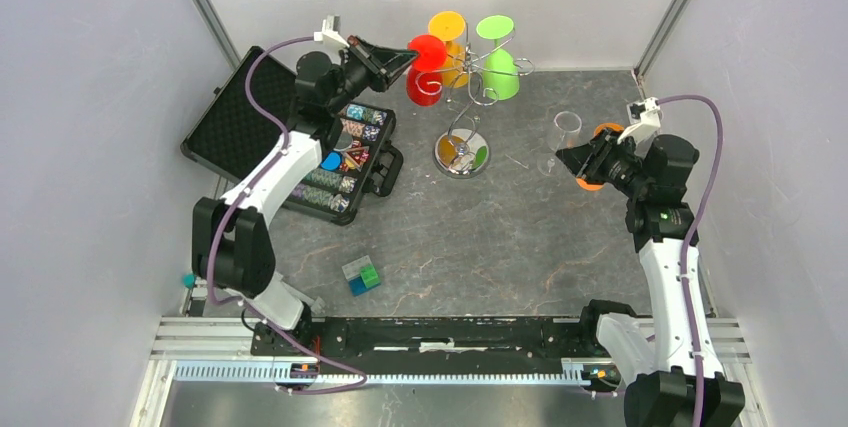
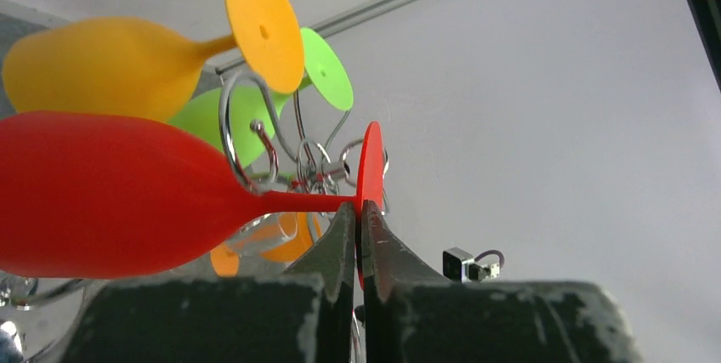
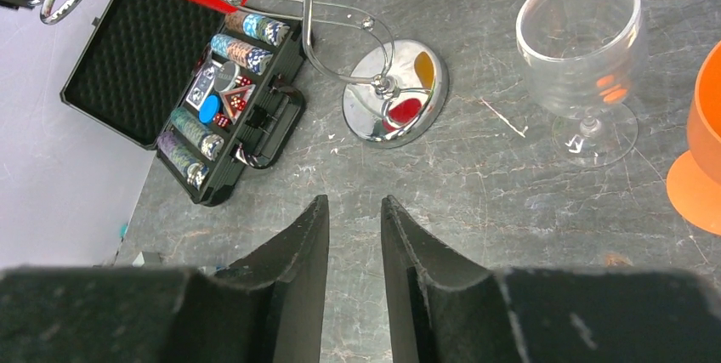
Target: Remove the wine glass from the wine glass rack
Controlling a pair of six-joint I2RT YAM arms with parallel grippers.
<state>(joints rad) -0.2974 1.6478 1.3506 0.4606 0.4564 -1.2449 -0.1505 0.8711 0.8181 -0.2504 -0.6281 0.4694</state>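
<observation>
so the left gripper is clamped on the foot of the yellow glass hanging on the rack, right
Not quite. The left gripper is clamped on the foot of the red wine glass hanging on the wine glass rack. The yellow glass hangs above it, ungripped. The left wrist view shows this.

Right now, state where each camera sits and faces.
Top: high behind the robot, looking down at the table; left arm and right arm show.
Left wrist: high beside the rack, looking sideways across the red glass; left gripper pinches its foot.
Right wrist: above the table, looking down at the rack's base and clear glass; right gripper open.
All share the rack.
</observation>
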